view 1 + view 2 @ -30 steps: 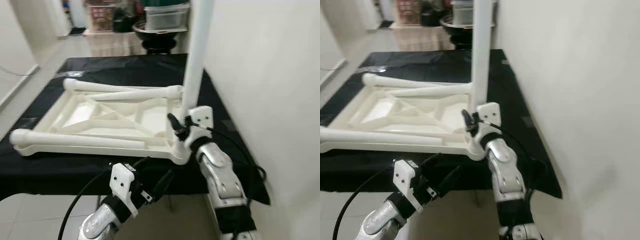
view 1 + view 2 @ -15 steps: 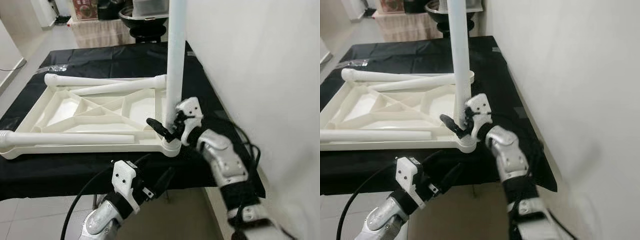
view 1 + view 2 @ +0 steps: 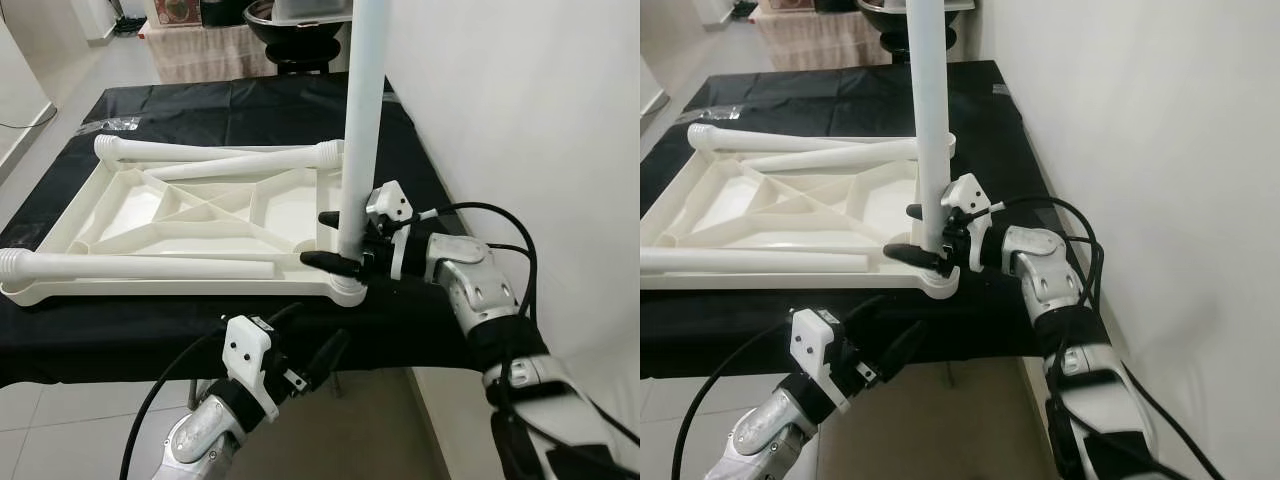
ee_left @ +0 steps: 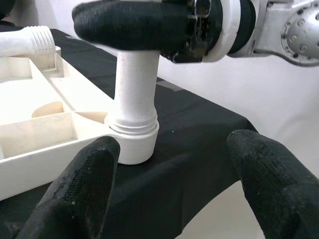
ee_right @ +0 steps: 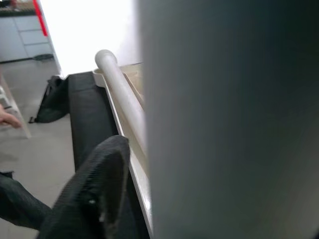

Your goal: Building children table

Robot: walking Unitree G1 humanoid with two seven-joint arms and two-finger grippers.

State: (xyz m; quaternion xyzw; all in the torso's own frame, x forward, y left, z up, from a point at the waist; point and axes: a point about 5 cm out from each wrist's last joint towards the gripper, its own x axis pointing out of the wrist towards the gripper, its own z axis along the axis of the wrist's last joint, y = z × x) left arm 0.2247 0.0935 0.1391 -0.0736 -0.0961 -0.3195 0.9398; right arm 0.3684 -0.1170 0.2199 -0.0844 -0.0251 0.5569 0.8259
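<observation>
Lying upturned on desk (image 3: 200, 120): tabletop (image 3: 190, 225).
Upright leg (image 3: 358, 130): seated in near right corner socket.
Right gripper (image 3: 335, 240): re-set level; jaws closed round leg base, suggesting tightening.
Left gripper (image 3: 325, 355): jaws apart, empty.

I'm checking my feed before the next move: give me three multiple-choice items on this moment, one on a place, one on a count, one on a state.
1. Where does the upright leg stand on the tabletop frame?
A. near right corner
B. far left corner
C. middle

2. How many legs lie flat on the frame?
A. one
B. three
C. five

3. The right gripper is:
A. shut on empty air
B. around the upright leg's base
C. hanging idle

Key: 1 A, its foot sits in the corner socket nearest the robot's right. 2 B, two at the far edge, one at the near edge. 3 B, a black finger on each side of the leg.
</observation>
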